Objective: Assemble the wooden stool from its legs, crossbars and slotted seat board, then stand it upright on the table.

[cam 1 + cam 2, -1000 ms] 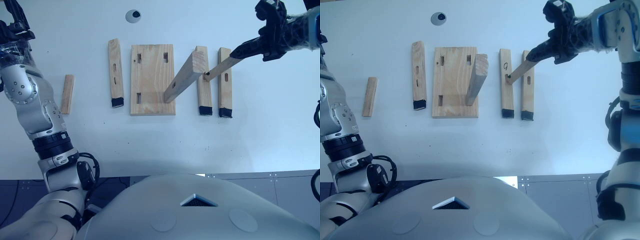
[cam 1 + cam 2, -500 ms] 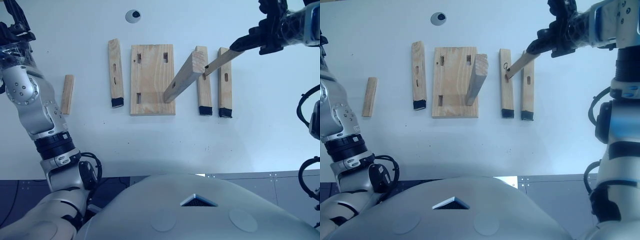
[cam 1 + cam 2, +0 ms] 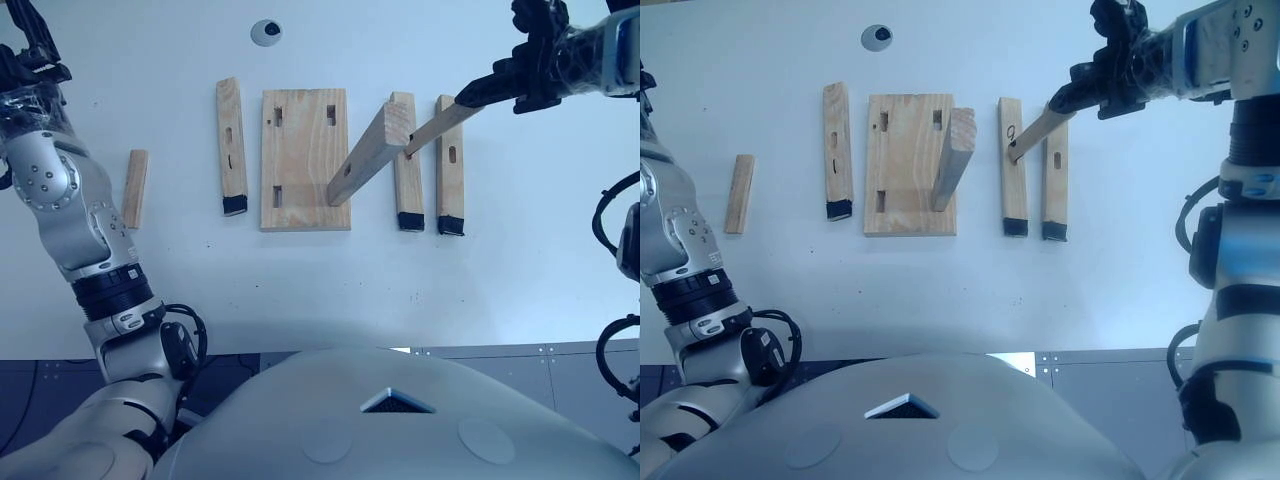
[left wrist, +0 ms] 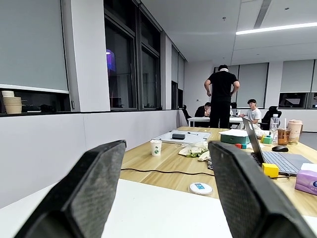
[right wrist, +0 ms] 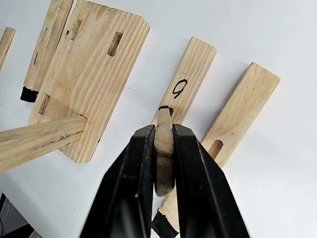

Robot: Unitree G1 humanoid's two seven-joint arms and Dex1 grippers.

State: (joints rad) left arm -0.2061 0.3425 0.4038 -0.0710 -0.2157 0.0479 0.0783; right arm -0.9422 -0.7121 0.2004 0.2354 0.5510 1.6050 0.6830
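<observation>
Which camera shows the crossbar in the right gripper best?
The right wrist view: the crossbar sits clamped in the right gripper, its tip at the slot of a flat-lying leg. Both eye views show it from above as a slanted stick. The left wrist view faces elsewhere.

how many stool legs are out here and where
4. One leg lies left of the seat board, another stands in the board, two more lie side by side right of it. None looks hidden.

Seat board (image 3: 300, 150) raw pale wood; tbl (image 3: 300, 280) matt white.
</observation>
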